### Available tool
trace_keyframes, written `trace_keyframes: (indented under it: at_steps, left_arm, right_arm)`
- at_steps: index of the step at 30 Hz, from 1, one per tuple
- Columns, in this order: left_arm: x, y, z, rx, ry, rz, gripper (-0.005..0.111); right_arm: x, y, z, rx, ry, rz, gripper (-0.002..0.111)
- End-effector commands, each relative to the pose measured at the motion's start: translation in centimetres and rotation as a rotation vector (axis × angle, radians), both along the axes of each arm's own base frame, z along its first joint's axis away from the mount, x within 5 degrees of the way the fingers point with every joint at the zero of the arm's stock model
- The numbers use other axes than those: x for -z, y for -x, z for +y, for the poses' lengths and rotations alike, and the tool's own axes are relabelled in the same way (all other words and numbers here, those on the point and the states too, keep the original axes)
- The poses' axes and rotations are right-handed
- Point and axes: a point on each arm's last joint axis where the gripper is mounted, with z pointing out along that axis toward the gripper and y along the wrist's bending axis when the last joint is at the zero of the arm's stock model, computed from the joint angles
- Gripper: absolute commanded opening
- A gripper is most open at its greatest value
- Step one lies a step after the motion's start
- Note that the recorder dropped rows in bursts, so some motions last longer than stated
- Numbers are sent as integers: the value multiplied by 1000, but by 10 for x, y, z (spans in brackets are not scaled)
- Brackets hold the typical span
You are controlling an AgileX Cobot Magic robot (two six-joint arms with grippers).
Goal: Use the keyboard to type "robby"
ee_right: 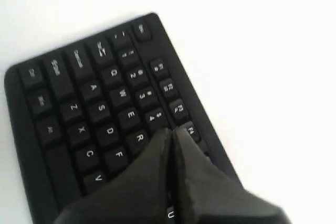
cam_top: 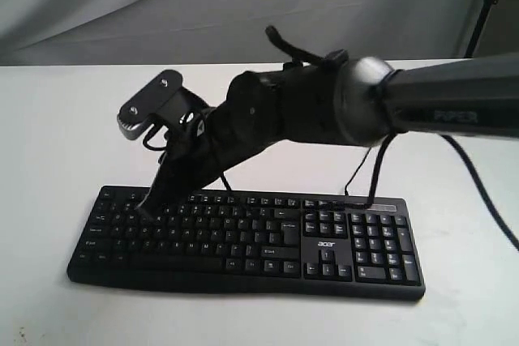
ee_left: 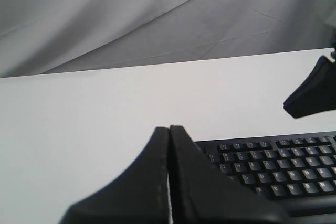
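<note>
Black and pressed together at the tips, poising the right tool (ee_right: 170,132) just beside the R key (ee_right: 139,138) at the left end of the keyboard (cam_top: 243,237), lying lengthwise across the white bench (cam_top: 57,135). Holding the left tool (ee_left: 169,129), likewise pressed together, off that end, farther from R.

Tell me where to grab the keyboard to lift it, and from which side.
Probably the number-pad end of the keyboard, coming from the right: it lies flat and thin on the table, so pinch top and underside there. The right gripper sits over the left half's keys.
</note>
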Motion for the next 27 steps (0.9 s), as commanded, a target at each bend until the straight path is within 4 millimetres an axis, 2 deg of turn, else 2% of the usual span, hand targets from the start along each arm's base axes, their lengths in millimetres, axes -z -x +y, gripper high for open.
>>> trace_keyframes:
  at_steps: [1,3,4,5,6,7,9,14,17,19,22,27]
  left_arm:
    - [1,0,0,6,-1,-5,0]
    - [1,0,0,6,-1,-5,0]
    - [1,0,0,6,-1,-5,0]
    - [1,0,0,6,-1,-5,0]
    - [1,0,0,6,-1,-5,0]
    - [1,0,0,6,-1,-5,0]
    - [1,0,0,6,-1,-5,0]
    - [1,0,0,6,-1,-5,0]
    - [1,0,0,6,-1,-5,0]
    - [1,0,0,6,-1,-5,0]
    - [1,0,0,6,-1,-5,0]
    - [1,0,0,6,-1,-5,0]
  right_arm:
    - [-36,4,-8,-5,-36,-50,0]
    - [-53,10,-19,3,-38,-99,0]
    - [-69,18,-31,18,-51,-152,0]
    - [-75,22,-37,27,-61,-174,0]
    - [-93,36,-54,48,-92,-220,0]
    - [-101,44,-64,54,-111,-242,0]
    - [-136,76,-98,79,-231,-349,0]
    - [-176,139,-165,112,-440,-506,0]
    - [-177,174,-202,124,-536,-579,0]
    - [-175,187,-217,129,-589,-626,0]
    - [-173,204,-235,138,-675,-699,0]
    - [-173,219,-256,155,-739,-858,0]
